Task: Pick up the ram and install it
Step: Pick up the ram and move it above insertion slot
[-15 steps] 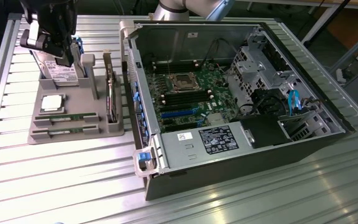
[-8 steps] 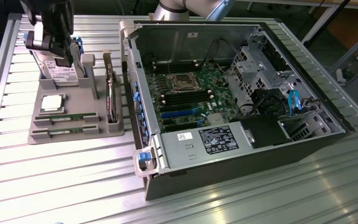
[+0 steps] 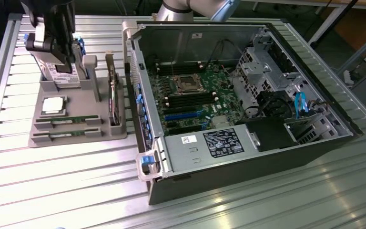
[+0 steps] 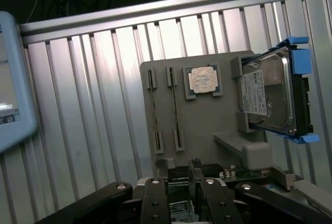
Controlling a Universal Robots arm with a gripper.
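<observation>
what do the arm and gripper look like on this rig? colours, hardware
The arm is a silver-grey tube with a rounded grey joint cap. The gripper is black, built of angular linked bars dotted with silver bolt heads.

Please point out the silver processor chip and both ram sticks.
Processor chip (image 4: 199, 80): wrist view, centre of lid.
Ram stick nearer the chip (image 3: 68, 119): exterior view, middle of strip.
Outer ram stick (image 3: 67, 134): exterior view, middle of strip.
</observation>
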